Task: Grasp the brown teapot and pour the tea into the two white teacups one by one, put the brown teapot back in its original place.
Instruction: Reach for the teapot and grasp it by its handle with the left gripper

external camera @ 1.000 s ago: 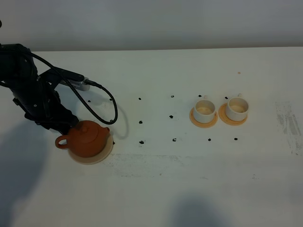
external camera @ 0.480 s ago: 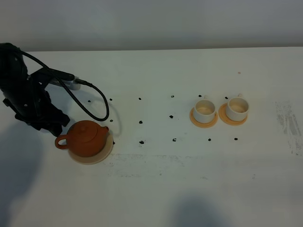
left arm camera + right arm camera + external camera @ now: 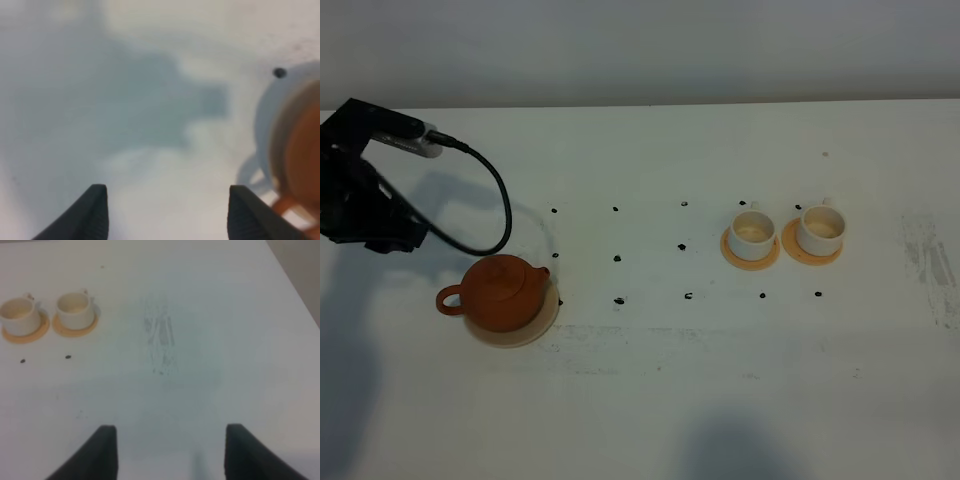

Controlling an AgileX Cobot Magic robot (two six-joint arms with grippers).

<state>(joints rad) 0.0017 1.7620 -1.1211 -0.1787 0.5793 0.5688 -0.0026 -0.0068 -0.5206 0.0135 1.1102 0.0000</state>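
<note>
Teapot [image 3: 500, 292] on its coaster [image 3: 548, 315], both grippers empty.
The left gripper [image 3: 168, 195] hangs near the teapot with its jaws spread wide. The right gripper [image 3: 171, 435] is spread too, over bare table [image 3: 650, 400], well apart from the two cups [image 3: 752, 232] [image 3: 819, 229] on their saucers [image 3: 751, 257]. The cups look pale tan inside, perhaps liquid.

High camera over whole table [image 3: 650, 420], left wrist close beside teapot [image 3: 302, 142], right wrist farther back, facing teacups [image 3: 75, 306]
</note>
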